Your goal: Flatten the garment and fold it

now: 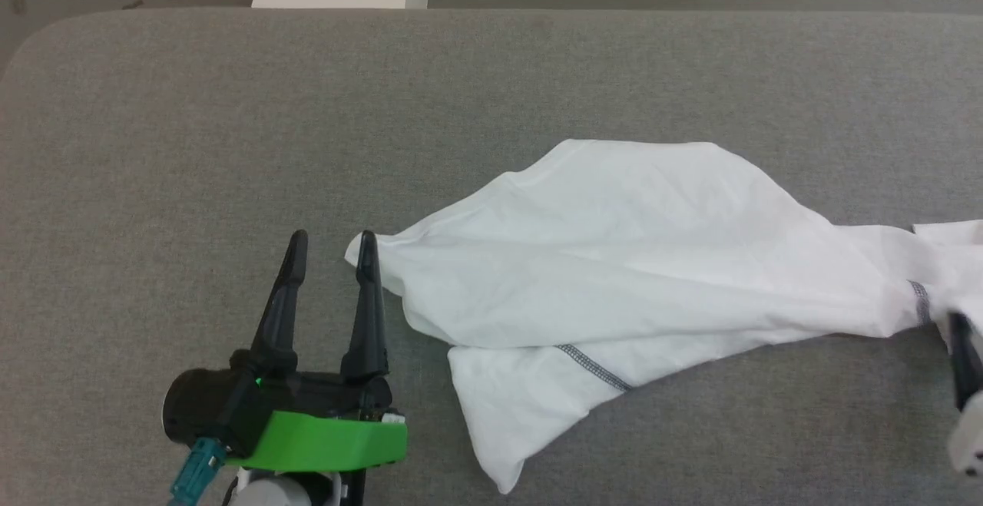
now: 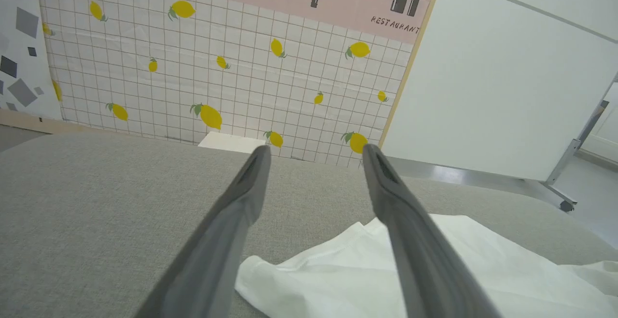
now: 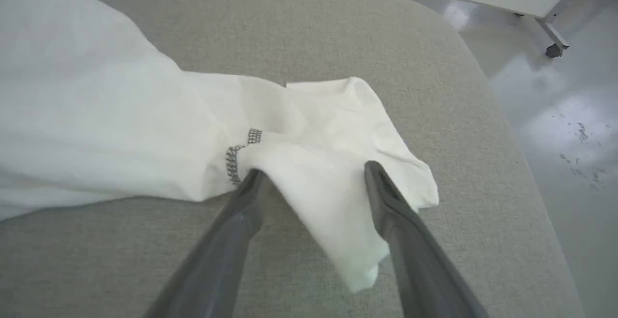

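Resting just right of the spread-open left gripper (image 1: 333,239), the white shirt (image 1: 614,260) also lies between the parted fingers of the right gripper (image 3: 314,169).

White shirt (image 1: 630,260), seams (image 1: 593,368) stitched dark grey, on a flecked grey tabletop (image 1: 230,145); the left gripper (image 1: 333,239) has black fingers (image 1: 369,299) and a bright green cover (image 1: 322,441). Behind, a white gridded wall panel (image 2: 251,74) dotted with yellow lemons (image 2: 211,117).

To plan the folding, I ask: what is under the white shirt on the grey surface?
The white shirt lies on the grey fabric surface, which shows around it. Its own lower flap sticks out beneath the top layer. Anything else is covered.
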You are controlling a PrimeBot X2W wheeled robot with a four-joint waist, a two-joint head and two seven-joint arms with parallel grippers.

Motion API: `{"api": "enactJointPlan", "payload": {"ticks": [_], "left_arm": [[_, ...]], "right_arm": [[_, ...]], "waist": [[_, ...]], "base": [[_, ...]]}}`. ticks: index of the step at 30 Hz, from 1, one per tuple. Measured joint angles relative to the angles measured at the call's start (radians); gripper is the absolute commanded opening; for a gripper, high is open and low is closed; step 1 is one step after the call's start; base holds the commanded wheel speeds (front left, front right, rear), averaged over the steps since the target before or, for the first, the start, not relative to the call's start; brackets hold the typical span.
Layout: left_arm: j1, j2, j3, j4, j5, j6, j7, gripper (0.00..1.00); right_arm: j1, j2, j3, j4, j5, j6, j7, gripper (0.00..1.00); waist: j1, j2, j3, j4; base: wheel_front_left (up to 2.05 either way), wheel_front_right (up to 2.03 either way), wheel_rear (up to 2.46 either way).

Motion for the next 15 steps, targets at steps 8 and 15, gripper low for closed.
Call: {"api": "enactJointPlan", "payload": {"ticks": [8, 15], "left_arm": [[-0.001, 0.000, -0.011, 0.001, 0.002, -0.003, 0.000, 1.00], [-0.032, 0.000, -0.043, -0.003, -0.013, 0.005, 0.000, 1.00]], "right_arm": [[-0.175, -0.098, 0.246, -0.198, 0.141, 0.000, 0.097, 1.00], [-0.403, -0.245, 0.486, -0.141, 0.223, 0.000, 0.262, 1.00]], "waist": [[0.0000, 0.0000, 0.007, 0.009], [0.0000, 0.0000, 0.053, 0.045]], "base": [[0.00, 0.00, 0.00], [0.00, 0.00, 0.00]]}}
